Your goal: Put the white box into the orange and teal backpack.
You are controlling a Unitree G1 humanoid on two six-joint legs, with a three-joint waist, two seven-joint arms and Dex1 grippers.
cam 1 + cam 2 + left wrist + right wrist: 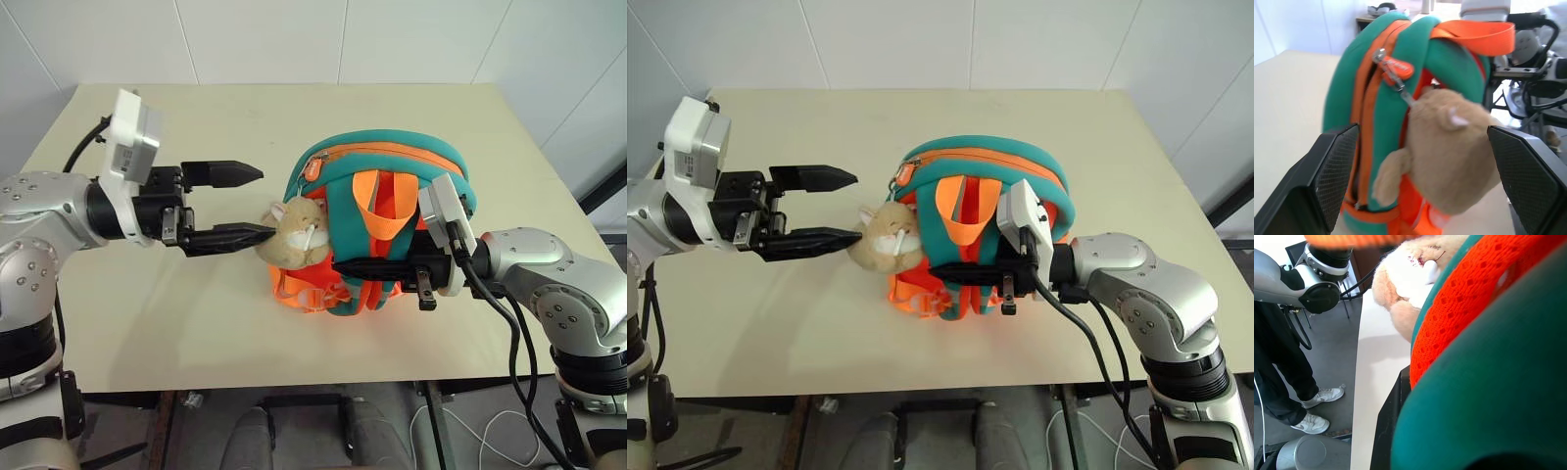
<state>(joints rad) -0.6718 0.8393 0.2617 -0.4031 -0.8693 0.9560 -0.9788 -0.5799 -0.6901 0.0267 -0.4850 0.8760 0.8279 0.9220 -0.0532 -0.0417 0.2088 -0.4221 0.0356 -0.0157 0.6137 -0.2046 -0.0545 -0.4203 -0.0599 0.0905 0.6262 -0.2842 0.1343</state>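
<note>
Left gripper (240,205): two black fingers spread wide, pointing level toward the tan plush toy (297,233); the nearer fingertip lies just at the toy's side, nothing held. Right gripper (345,265): black fingers closed narrow, clamped on a teal shoulder strap (345,227) of the small orange and teal fabric backpack (392,166). Backpack position: standing upright near the middle of the cream rectangular table (196,117), zipper (1393,73) along the top. Plush toy hangs from the backpack's side facing the left gripper. A person's legs and white shoes (1316,406) stand beside the table.
</note>
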